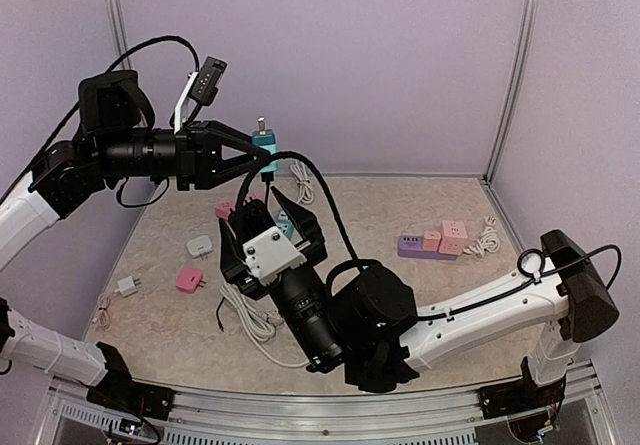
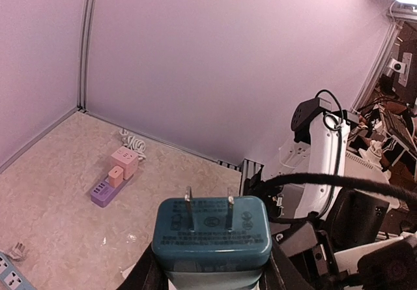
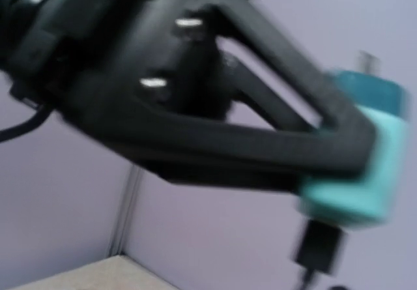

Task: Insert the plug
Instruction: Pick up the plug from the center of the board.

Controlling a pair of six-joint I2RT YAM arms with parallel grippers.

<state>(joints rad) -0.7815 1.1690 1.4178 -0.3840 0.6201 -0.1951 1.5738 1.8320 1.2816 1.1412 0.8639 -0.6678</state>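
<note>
The plug (image 1: 264,149) is a teal block with two metal prongs, held high above the table. My left gripper (image 1: 255,155) is shut on its sides. In the left wrist view the plug (image 2: 212,234) fills the bottom centre with its prongs pointing up, and the left gripper (image 2: 212,267) clamps it from both sides. The blurred right wrist view shows the plug (image 3: 361,173) between the left arm's black fingers (image 3: 260,146), with a black connector (image 3: 319,247) under it. My right gripper (image 1: 272,215) stands open just below the plug, its fingers spread and empty.
A purple power strip (image 1: 432,244) with pink adapters lies at the right, also the power strip (image 2: 104,189) in the left wrist view. A pale blue socket strip (image 2: 10,274) lies under the grippers. A pink plug (image 1: 189,280), white plugs (image 1: 199,247) and white cable (image 1: 250,315) lie left.
</note>
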